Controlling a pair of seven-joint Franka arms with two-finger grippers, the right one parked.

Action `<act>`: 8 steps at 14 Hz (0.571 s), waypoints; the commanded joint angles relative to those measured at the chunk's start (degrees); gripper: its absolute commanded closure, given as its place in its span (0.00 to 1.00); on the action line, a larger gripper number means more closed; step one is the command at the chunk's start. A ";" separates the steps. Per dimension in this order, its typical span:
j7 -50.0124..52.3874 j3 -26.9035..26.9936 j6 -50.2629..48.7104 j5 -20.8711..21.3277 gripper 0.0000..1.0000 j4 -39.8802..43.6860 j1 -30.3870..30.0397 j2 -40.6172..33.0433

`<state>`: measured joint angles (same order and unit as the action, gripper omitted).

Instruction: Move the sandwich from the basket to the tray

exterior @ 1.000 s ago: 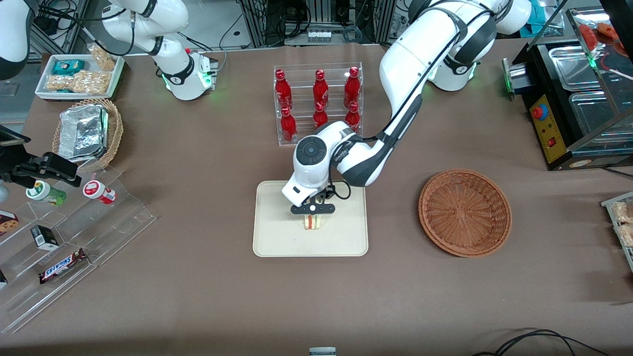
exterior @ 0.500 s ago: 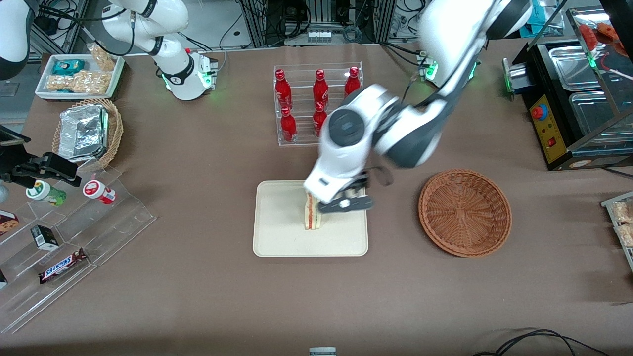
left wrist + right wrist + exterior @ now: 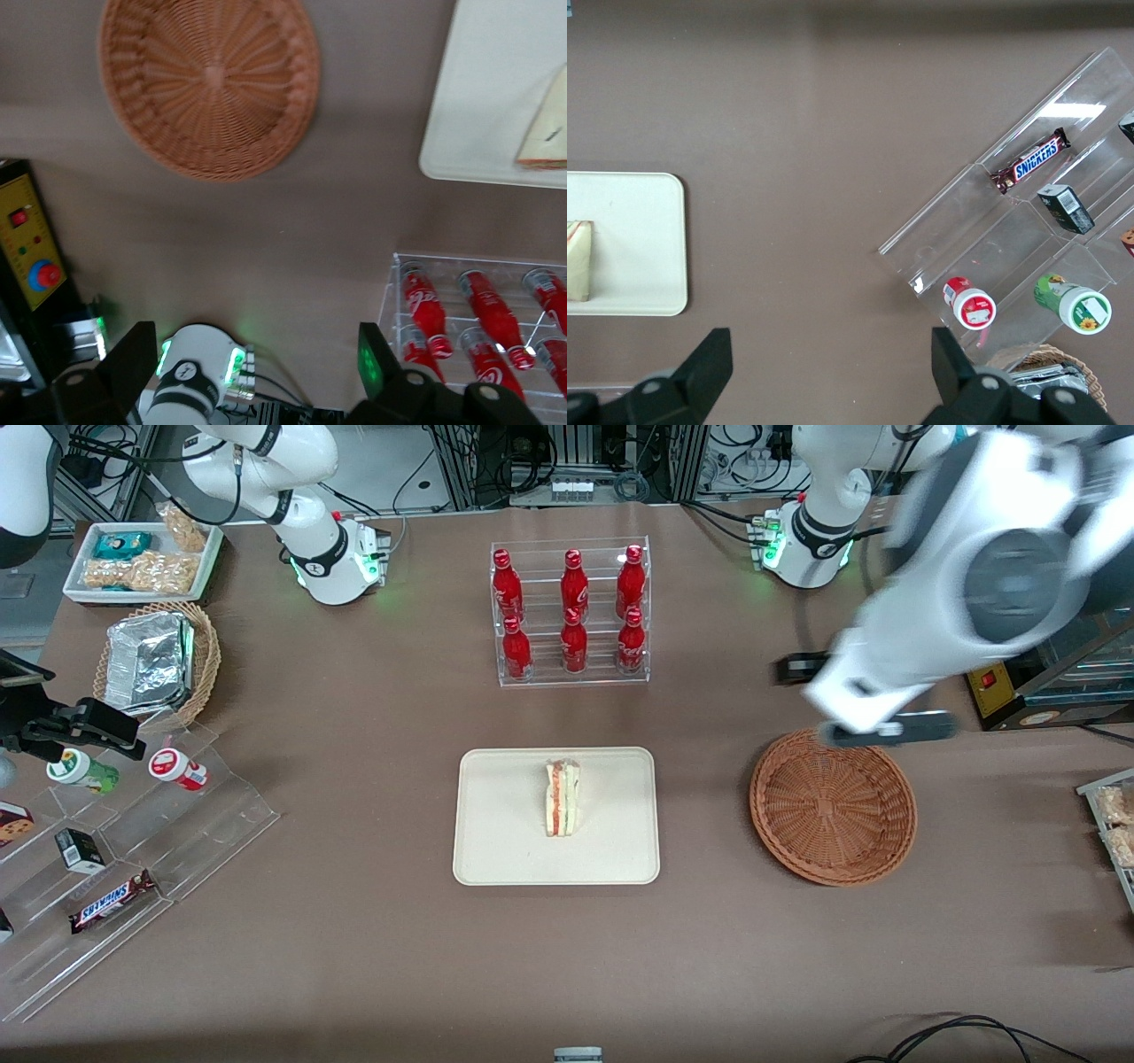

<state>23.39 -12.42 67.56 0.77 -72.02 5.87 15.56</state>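
We see the brown tabletop (image 3: 354,957) filling the front view, with the tray (image 3: 496,841) at its centre and the basket (image 3: 833,808) at centre right holding nothing. The blurred left arm (image 3: 974,576) reaches in from the upper right, and its hand (image 3: 886,731) hangs above the basket's upper rim, well apart from the tray; its fingers stand wide open. The sandwich (image 3: 563,797) stands on edge on the tray, just right of its middle.
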 commanded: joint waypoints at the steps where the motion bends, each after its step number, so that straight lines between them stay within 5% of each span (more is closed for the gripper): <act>1: -2.81 -0.93 0.99 1.60 0.00 -8.38 -5.67 -6.57; 4: -7.91 -1.11 7.83 1.08 0.00 -17.68 -8.68 -11.31; 8: -11.59 -1.37 9.69 -2.08 0.00 -18.42 -11.93 -13.52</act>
<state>15.30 -12.88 75.56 0.35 -87.99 -3.75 6.07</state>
